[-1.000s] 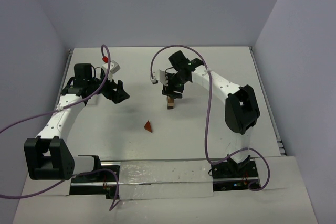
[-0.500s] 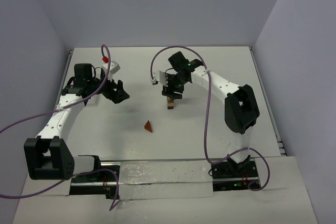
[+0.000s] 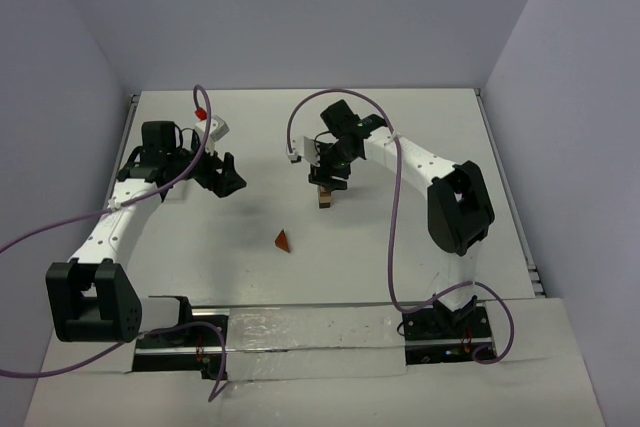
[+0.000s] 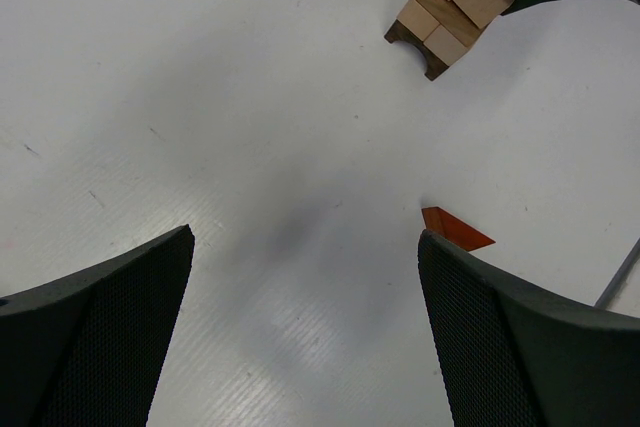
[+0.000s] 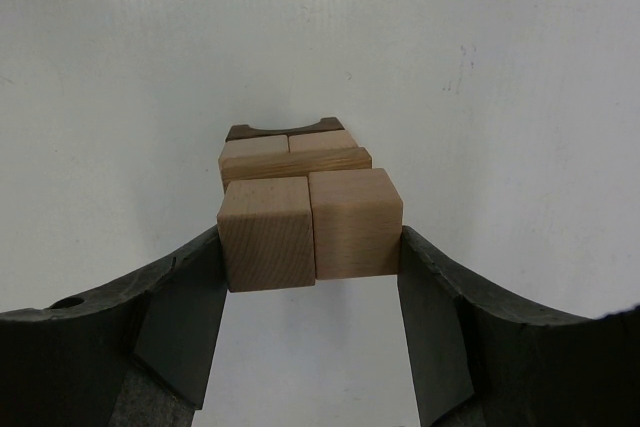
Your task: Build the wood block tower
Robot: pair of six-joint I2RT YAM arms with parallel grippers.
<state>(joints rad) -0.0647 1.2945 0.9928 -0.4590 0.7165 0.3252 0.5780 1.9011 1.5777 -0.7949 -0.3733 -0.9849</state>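
Note:
The wood block tower point(image 3: 325, 197) stands mid-table. From the bottom up it has a dark arch piece point(image 5: 285, 129), two tan cubes, a tan plank point(image 5: 295, 164) and two more tan cubes point(image 5: 310, 227). My right gripper point(image 5: 312, 247) is shut on that top pair of cubes, with one finger against each outer side, and sits directly over the tower point(image 3: 327, 179). The reddish-brown wedge point(image 3: 284, 240) lies alone on the table in front of the tower. It also shows in the left wrist view point(image 4: 455, 229), with the tower point(image 4: 450, 17) beyond it. My left gripper point(image 4: 305, 327) is open and empty, left of the tower point(image 3: 228, 179).
Purple cables loop from both arms over the white table point(image 3: 200, 247). A small red and white connector point(image 3: 205, 117) hangs near the left arm at the back left. Grey walls enclose the table on three sides.
The right wrist has shifted very slightly over the tower. The left arm, the tower and the wedge have not moved.

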